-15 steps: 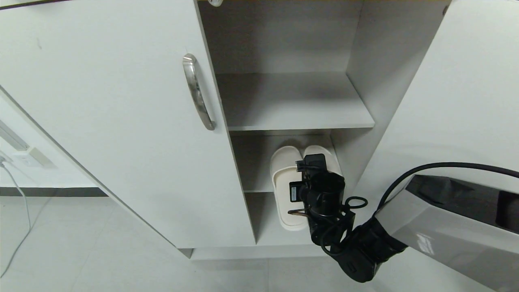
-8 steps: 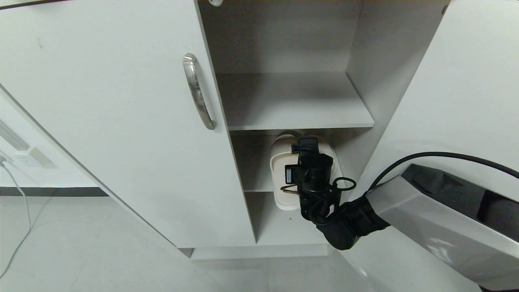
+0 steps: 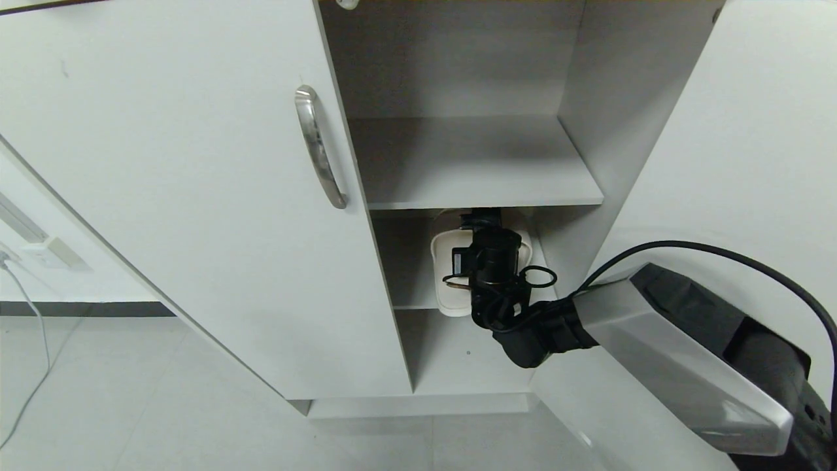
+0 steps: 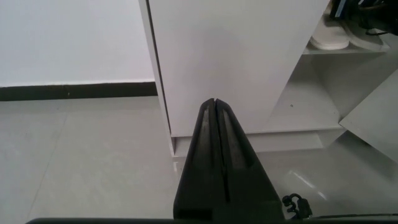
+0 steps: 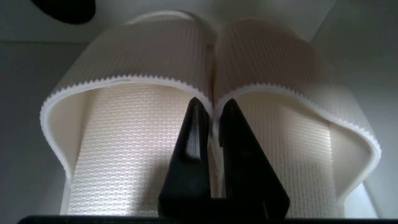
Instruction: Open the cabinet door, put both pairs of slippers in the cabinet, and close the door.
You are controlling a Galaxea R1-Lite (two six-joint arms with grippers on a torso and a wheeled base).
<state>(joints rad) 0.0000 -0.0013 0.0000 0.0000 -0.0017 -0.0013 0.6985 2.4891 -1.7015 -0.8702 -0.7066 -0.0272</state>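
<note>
1. Inside the cabinet [image 3: 608, 98], on the middle shelf [image 3: 405, 268], a cream pair of slippers [image 3: 448, 278] lies side by side, toes pointing in and heels right at the shelf's front edge.
2. The right gripper [image 5: 211, 109] is in there with them, clenched on the slippers' two inner edges and pinching both together.
3. The right door [image 3: 752, 131] stands swung wide open, and the right arm runs in just beside it.
4. The left door [image 3: 163, 163] is shut, its metal handle [image 3: 318, 157] upright near the door's inner edge.
5. The left gripper [image 4: 213, 106] hangs low over the tiled floor [image 4: 74, 162], fingers pressed together on nothing, facing the cabinet's base.
6. Far left, a wall socket [image 3: 55, 255] and a thin cable [image 3: 33, 366] trailing down.
</note>
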